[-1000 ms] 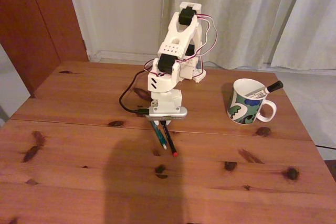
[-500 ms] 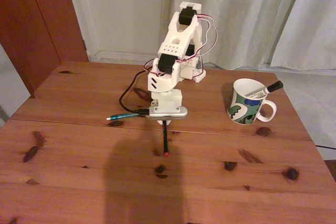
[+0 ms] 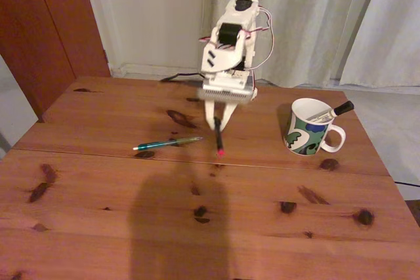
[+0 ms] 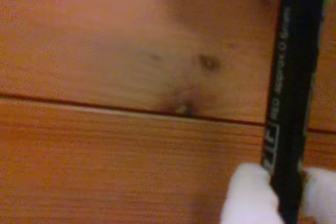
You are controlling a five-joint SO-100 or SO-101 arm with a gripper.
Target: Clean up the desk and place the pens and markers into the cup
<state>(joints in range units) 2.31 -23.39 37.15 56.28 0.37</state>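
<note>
While the teal pen (image 3: 167, 143) lies flat on the desk (image 3: 98, 181) at left in the fixed view, the gripper (image 3: 219, 124) — raised above the wood — clamps the black pen (image 3: 218, 142), red tip toward the fixed camera. Right: the cup (image 3: 308, 127) holds the marker (image 3: 333, 111), leaning on its rim.

From the fixed view we look down and across the desk (image 3: 98, 181) from its near edge toward the curtained wall, while our wrist view hangs close above the boards, both sharing the seam (image 3: 79, 154) and the black pen (image 4: 291, 87).
</note>
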